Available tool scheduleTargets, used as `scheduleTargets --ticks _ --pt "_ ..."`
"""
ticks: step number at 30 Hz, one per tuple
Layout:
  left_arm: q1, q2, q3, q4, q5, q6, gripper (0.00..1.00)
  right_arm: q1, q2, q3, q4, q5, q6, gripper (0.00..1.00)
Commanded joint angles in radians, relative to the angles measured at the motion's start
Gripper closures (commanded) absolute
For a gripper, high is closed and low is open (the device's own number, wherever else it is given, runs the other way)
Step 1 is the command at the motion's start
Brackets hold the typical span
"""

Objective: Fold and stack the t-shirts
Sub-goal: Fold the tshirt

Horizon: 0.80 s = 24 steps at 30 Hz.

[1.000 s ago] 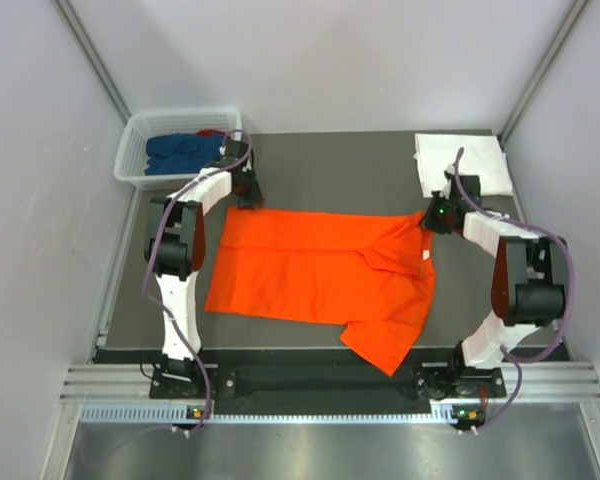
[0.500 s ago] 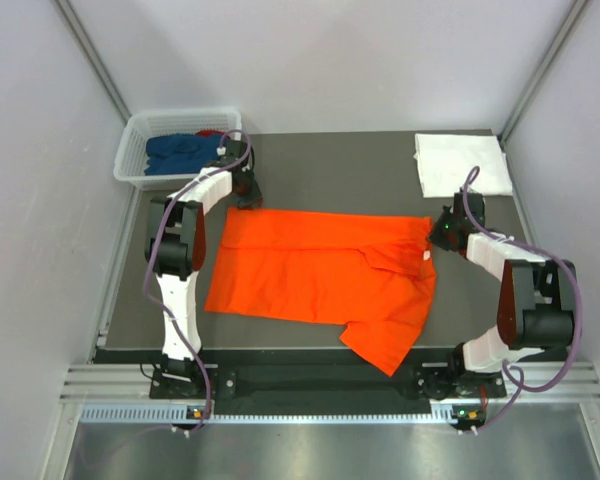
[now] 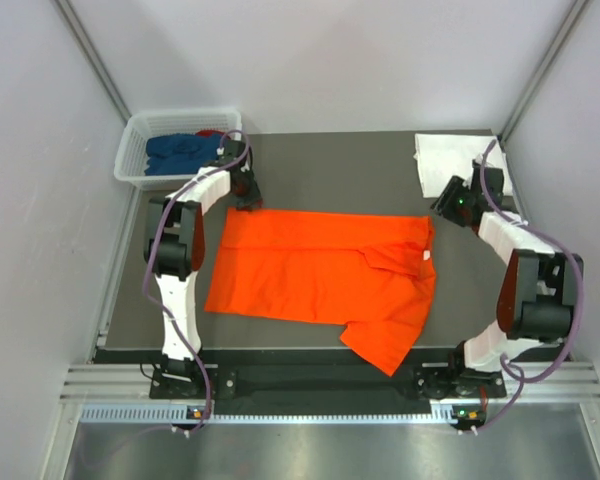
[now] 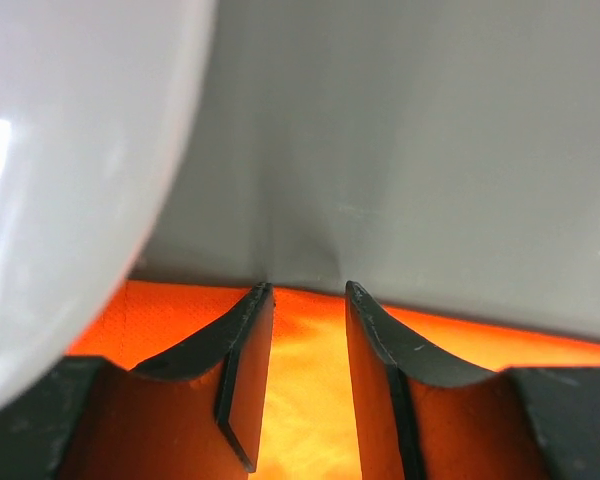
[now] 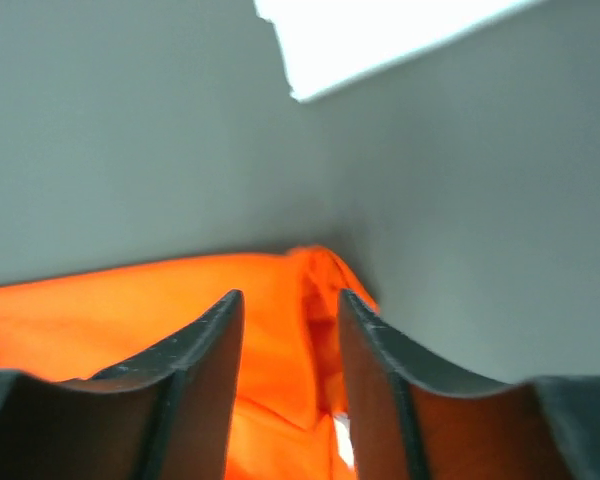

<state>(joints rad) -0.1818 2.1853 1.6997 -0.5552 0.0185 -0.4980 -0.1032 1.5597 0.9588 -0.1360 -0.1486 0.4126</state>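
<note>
The left arm reaches forward from its base along the left side of the orange t-shirt [image 3: 310, 270], elbow raised and wrist bent down. Its end effector [image 4: 308, 287] sits at the shirt's far-left corner. In the wrist view the two fingers stand moderately apart, with their tips at the shirt's far edge and orange cloth showing in the gap, none of it pinched.

The orange t-shirt lies spread flat on the worktop [image 3: 340, 170] between the two arms, with one sleeve hanging toward the near edge. Beyond its far-left corner stands a white basket [image 3: 140, 135] holding a dark blue t-shirt [image 3: 180, 152]. Beyond its far-right corner lies a folded white t-shirt [image 3: 450, 158].

The right arm bows out to the right of the orange shirt, its forearm angled back toward the far-right corner. Its end effector [image 5: 290, 296] hangs just off that corner with the fingers moderately apart and holding nothing.

A second ago this end effector was closed at that corner. It has since let go and drawn away toward the white shirt, leaving the corner a little rumpled. The left arm has not moved.
</note>
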Motion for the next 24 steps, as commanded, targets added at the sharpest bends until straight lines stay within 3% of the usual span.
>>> scheduleTargets --ticks 1,10,15,20,21,23,24 --pt "0.015 -0.09 0.023 -0.012 0.024 0.03 0.59 -0.009 0.08 0.116 -0.043 -0.117 -0.063 0.58" --pt "-0.025 -0.113 -0.035 0.047 0.09 0.026 0.59 0.016 0.172 0.213 -0.174 -0.066 -0.075 0.64" --pt "-0.036 -0.09 -0.058 0.072 0.104 0.019 0.59 0.026 0.186 0.202 -0.163 -0.045 -0.055 0.66" --pt "-0.036 -0.059 -0.072 0.078 0.078 0.012 0.59 0.026 0.198 0.176 -0.105 -0.022 -0.029 0.81" --pt "-0.036 -0.049 -0.074 0.08 0.071 0.01 0.6 0.026 0.195 0.172 -0.09 -0.016 -0.021 0.91" --pt "-0.036 -0.038 -0.072 0.06 0.025 0.006 0.6 0.026 0.186 0.149 -0.079 0.0 -0.017 1.0" --pt "-0.036 -0.026 -0.069 0.048 0.009 0.004 0.6 0.025 0.172 0.14 -0.064 0.01 -0.018 1.0"
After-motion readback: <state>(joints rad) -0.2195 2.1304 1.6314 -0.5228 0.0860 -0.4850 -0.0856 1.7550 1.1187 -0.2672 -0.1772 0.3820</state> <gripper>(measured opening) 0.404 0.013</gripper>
